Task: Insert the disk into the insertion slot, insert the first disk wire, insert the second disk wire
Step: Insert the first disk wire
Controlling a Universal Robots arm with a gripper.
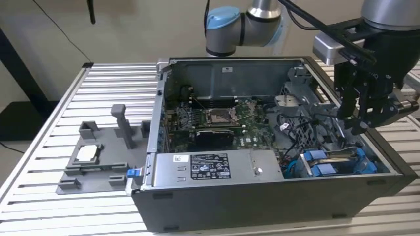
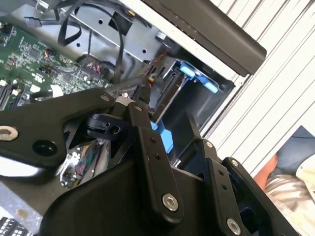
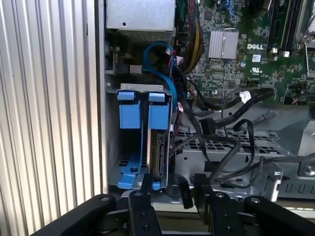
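Disk point(image 3: 158, 157) sits in the insertion slot point(image 3: 129, 115), in the case point(image 1: 262, 206) corner. My gripper point(image 3: 173, 183) hangs near it, fingers point(image 3: 143, 196) spread, holding nothing. I think each wire point(image 3: 224, 102) needs a straight, gentle push.

Open computer case point(image 1: 262, 201) stands on the slatted table point(image 1: 118, 81). The gripper point(image 1: 361, 125) hangs at the exterior view's right, above the blue-trimmed insertion slot point(image 1: 335, 163). Grey fixture tray point(image 1: 92, 169) lies beside the case, exterior view's left.
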